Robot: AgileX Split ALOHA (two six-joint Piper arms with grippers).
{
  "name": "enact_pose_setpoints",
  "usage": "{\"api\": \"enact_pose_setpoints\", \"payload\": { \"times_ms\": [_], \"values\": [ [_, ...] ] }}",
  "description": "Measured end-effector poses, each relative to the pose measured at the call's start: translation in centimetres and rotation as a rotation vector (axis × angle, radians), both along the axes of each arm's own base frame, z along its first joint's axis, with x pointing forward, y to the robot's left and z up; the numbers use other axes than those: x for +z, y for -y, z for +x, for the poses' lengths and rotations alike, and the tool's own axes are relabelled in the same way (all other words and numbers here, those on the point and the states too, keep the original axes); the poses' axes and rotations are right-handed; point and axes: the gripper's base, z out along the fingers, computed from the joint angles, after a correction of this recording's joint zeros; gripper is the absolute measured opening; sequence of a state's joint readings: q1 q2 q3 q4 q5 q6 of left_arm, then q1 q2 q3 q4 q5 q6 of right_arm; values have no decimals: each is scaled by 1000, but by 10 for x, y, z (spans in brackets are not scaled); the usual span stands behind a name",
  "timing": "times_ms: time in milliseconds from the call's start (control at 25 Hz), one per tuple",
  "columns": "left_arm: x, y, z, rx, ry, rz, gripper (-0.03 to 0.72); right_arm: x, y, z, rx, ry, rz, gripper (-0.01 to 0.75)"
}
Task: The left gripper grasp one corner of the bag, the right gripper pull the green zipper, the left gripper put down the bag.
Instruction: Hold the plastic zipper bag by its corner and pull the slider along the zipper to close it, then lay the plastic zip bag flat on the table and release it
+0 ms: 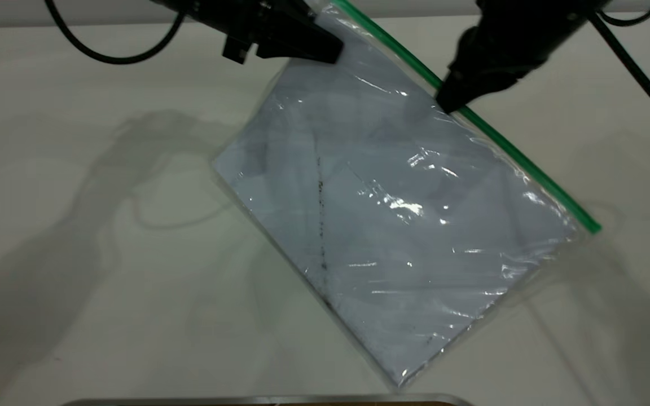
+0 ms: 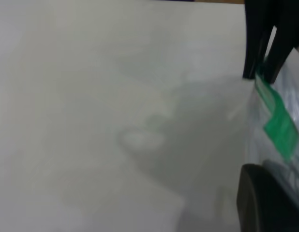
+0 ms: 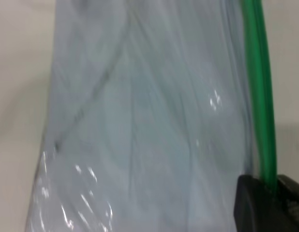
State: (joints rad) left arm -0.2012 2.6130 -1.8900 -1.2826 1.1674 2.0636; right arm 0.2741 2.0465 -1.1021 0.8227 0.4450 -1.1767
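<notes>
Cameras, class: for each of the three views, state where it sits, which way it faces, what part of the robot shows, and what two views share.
Exterior view: above the table, looking steeply down at the bag; shows the left gripper at the bag's top corner and the right gripper on the green zipper.
Left wrist view: on the left arm, facing the table; shows one of its own jaws and the right gripper beyond.
Right wrist view: on the right arm, facing along the bag; shows its jaws pinching the zipper.
Shared: the green zipper, in all three.
</notes>
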Motion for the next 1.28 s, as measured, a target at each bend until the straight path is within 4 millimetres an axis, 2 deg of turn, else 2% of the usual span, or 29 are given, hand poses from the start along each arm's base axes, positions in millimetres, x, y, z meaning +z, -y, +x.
{"api": "enact_pose_setpoints", "payload": {
  "times_ms": [200, 480, 680, 1000, 1120, 1200, 1280],
  "values": [
    [-1, -20, 8, 57, -18, 11, 53, -4, 18, -3, -31, -96, -21, 36],
    [-10, -32, 10, 83, -32, 138, 53, -8, 37, -16, -20, -278, -76, 36],
    [-17, -37, 9, 81, -42, 231, 53, -9, 43, -23, -9, -360, -125, 36],
    [-18, -37, 10, 96, -56, 247, 74, -9, 44, -19, -83, -345, -126, 55],
    [-20, -39, 12, 135, -70, 278, 139, -10, 45, -19, -83, -334, -141, 105],
    [-22, -43, 16, 178, -75, 301, 212, -10, 47, -18, -89, -334, -146, 171],
    [-23, -45, 18, 212, -85, 313, 312, -10, 47, -17, -106, -324, -143, 269]
  ]
}}
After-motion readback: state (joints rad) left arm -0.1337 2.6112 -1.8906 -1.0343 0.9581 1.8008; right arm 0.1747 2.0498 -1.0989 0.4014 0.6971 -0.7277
